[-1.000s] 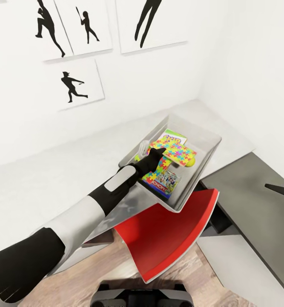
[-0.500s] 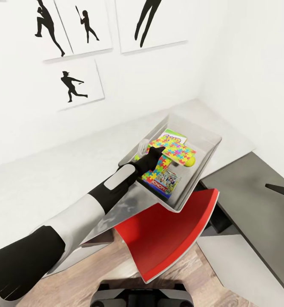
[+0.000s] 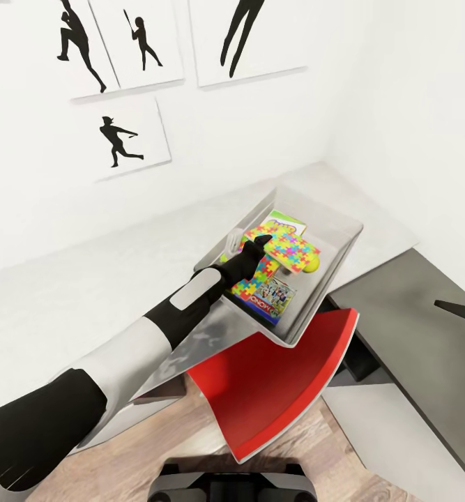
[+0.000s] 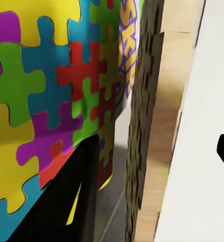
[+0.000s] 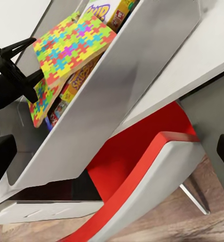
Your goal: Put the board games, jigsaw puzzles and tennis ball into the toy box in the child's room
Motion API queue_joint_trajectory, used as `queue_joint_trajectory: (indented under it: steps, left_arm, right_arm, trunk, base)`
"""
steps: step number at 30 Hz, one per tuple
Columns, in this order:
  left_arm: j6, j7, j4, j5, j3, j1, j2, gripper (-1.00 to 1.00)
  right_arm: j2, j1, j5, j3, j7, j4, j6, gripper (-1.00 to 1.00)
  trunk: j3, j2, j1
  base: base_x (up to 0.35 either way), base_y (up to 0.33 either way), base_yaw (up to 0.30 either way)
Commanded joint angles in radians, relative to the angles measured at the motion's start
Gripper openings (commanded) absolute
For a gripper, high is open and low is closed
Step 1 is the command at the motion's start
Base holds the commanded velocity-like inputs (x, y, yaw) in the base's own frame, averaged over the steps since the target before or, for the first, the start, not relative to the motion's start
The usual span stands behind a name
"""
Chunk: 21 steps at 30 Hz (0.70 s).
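Left pincer (image 3: 261, 241) slightly farther over the toy box (image 3: 344, 230), top jigsaw puzzle (image 3: 286, 247) nudged along.

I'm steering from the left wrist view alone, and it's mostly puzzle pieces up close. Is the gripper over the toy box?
Observer: Yes. The head view shows the left gripper above the toy box, at the top jigsaw puzzle.
Operator: Is the ball in?
Observer: The tennis ball lies inside the box, beside that puzzle's corner.
Operator: And the other arm?
Observer: Its wrist view shows the right gripper open, facing the box's outer wall and a red chair.
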Motion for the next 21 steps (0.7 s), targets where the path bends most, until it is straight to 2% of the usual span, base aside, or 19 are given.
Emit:
queue_joint_trajectory:
  steps: [1, 12, 18, 19, 21]
  left_arm:
    - [0.001, 0.008, 0.005, 0.01, -0.003, 0.0, 0.0, 1.0]
    - [0.002, 0.014, -0.008, 0.023, -0.001, 0.011, 0.0, 1.0]
    - [0.002, 0.017, -0.028, 0.109, -0.002, 0.017, 0.002, 1.0]
    - [0.002, 0.03, -0.044, 0.133, -0.003, 0.018, 0.004, 1.0]
    - [0.002, 0.075, -0.085, 0.154, -0.002, 0.02, 0.006, 1.0]
  right_arm:
    - [0.0, -0.001, 0.004, -0.001, 0.006, 0.0, 0.004, 1.0]
    - [-0.001, -0.001, 0.004, -0.001, 0.006, 0.0, 0.004, 1.0]
    - [-0.002, -0.001, 0.003, -0.001, 0.006, 0.0, 0.004, 1.0]
    - [-0.001, -0.001, 0.003, 0.0, 0.006, 0.0, 0.004, 1.0]
    - [-0.001, -0.001, 0.003, -0.001, 0.006, 0.0, 0.004, 1.0]
  trunk:
    - [-0.002, -0.001, 0.001]
    - [-0.002, -0.001, 0.001]
    - [-0.002, -0.001, 0.001]
    - [-0.002, -0.001, 0.001]
    - [-0.003, -0.001, 0.001]
  base:
    - [0.0, 0.0, 0.0]
    - [0.0, 0.0, 0.0]
    - [0.0, 0.0, 0.0]
    - [0.0, 0.0, 0.0]
    - [0.0, 0.0, 0.0]
